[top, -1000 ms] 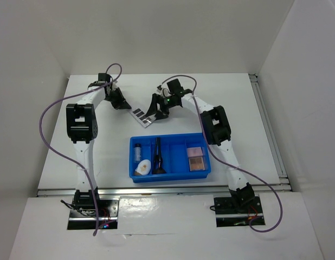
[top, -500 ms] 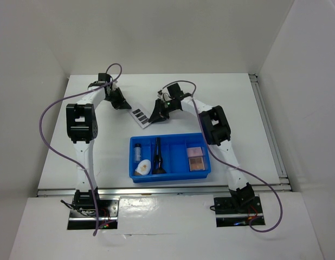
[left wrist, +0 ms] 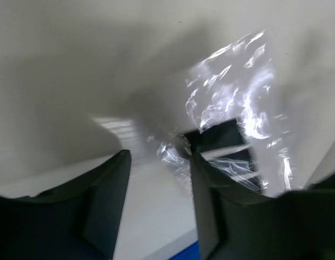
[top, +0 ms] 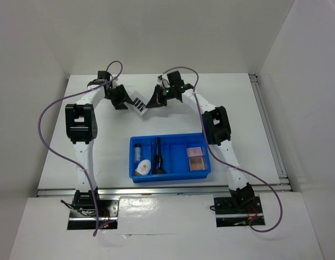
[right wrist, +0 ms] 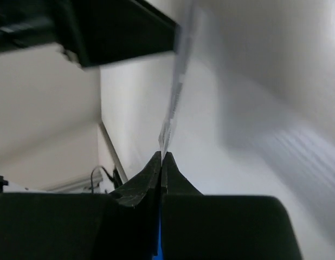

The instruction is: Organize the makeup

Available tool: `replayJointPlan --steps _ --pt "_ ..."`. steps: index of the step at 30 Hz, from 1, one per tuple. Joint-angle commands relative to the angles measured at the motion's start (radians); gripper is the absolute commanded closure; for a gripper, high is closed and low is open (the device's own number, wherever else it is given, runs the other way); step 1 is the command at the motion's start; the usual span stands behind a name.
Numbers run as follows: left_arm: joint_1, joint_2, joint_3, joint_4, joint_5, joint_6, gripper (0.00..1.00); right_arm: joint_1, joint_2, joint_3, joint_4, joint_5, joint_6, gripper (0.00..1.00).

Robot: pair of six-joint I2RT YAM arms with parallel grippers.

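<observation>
My right jaws pinch the palette (top: 139,104) by its edge; left jaws stand spread just beside it. Vial (top: 137,151), brushes (top: 158,157) and squares (top: 195,158) sit in the tray (top: 173,176), nearer to me than both jaws. I judge only the palette is left.

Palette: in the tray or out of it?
Out. The palette sits beyond the blue tray, its edge pinched in the shut right gripper. The left gripper is open beside it.
</observation>
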Motion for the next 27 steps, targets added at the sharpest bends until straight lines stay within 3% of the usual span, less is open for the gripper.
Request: replayJointPlan --steps 1,6,8,14,19,21,27 --pt "-0.005 -0.084 0.087 -0.058 0.013 0.041 0.37 -0.056 -0.082 0.157 0.074 0.068 0.03 1.0" --pt "0.004 -0.22 0.113 -0.047 0.047 0.017 0.15 -0.086 -0.271 -0.028 0.166 0.152 0.042 1.0" --pt "0.013 -0.255 0.113 -0.047 0.067 0.017 0.13 -0.086 -0.375 -0.125 0.18 0.194 0.027 1.0" --pt "0.023 -0.415 0.008 -0.047 0.087 0.017 0.13 -0.086 -0.651 -0.419 0.12 0.303 -0.016 1.0" --pt "0.023 -0.559 -0.132 -0.057 0.087 0.026 0.13 -0.031 -1.059 -0.731 0.054 0.508 -0.004 1.0" --pt "0.023 -0.611 -0.215 -0.057 0.087 0.015 0.14 -0.002 -1.224 -0.839 -0.028 0.612 0.035 1.0" --pt "0.023 -0.821 -0.396 -0.055 0.044 -0.015 0.16 0.131 -1.506 -0.989 -0.262 0.778 0.238 1.0"
